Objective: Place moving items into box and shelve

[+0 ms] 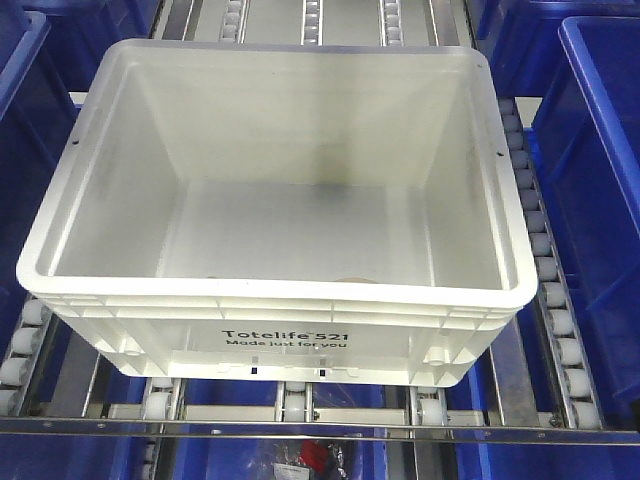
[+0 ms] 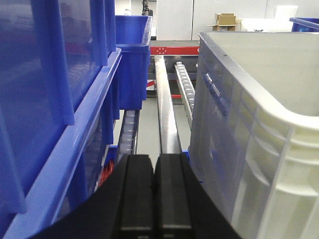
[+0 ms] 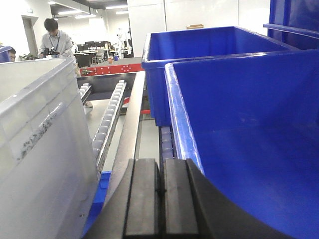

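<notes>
Roller tracks (image 1: 545, 262) of a flow shelf are carrying everything here. The left hand (image 2: 153, 186) is sitting with its fingers pressed together, holding nothing, between blue bins (image 2: 60, 99) and the white box (image 2: 249, 139). The right hand (image 3: 162, 191) is likewise closed and holding nothing, with the box at its left and blue bins at its right. The box (image 1: 275, 290) is sitting at the shelf's front edge; the moving items inside are mostly hidden behind its near wall.
</notes>
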